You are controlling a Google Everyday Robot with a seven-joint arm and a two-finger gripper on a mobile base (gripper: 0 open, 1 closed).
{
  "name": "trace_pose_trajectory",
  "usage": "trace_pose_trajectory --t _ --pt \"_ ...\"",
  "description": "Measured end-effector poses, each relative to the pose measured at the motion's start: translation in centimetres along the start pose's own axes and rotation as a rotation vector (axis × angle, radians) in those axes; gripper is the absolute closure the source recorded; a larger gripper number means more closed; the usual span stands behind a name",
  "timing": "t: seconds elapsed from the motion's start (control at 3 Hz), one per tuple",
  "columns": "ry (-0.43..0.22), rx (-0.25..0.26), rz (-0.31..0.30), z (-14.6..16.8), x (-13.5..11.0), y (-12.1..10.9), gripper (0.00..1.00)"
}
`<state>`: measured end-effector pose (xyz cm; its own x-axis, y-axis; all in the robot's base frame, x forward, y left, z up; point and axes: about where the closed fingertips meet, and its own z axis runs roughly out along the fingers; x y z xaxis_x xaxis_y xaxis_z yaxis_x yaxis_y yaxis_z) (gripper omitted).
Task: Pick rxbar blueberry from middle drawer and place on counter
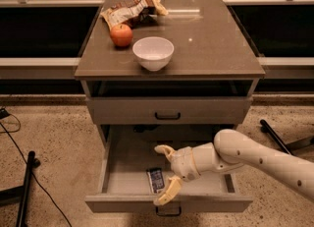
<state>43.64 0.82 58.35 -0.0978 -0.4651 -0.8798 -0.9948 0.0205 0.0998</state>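
The rxbar blueberry (156, 179), a small dark blue bar with white print, lies flat on the pale floor of the open middle drawer (127, 169), near its front. My gripper (165, 174) reaches in from the right on a white arm and hangs just right of the bar. It is open, with one finger (164, 150) behind the bar and the other finger (168, 192) over the drawer's front edge. The bar lies level with the gap between them. The counter (211, 39) is the brown-grey top of the cabinet.
On the counter stand a white bowl (153, 52), a red apple (121, 35) and a brown-and-white snack bag (128, 10). A closed grey drawer front (168, 110) with a dark handle sits above the open drawer. Cables and a black stand (24, 186) lie on the floor at left.
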Motion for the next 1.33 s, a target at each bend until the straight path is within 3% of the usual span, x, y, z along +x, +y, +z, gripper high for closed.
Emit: trace_pose_trajectory --t 0.33,0.67,1.0,1.33 --pt "0.013 0.033 -0.002 -0.4 0.0 -0.5 0.00" --pt "0.084 0.106 -0.076 -1.5 2.3 -3.4 0.00" --pt "0.222 0.145 -0.168 -2.6 6.0 -6.2 0.00" --pt "0.239 0.144 -0.175 -2.7 6.6 -6.3 0.00"
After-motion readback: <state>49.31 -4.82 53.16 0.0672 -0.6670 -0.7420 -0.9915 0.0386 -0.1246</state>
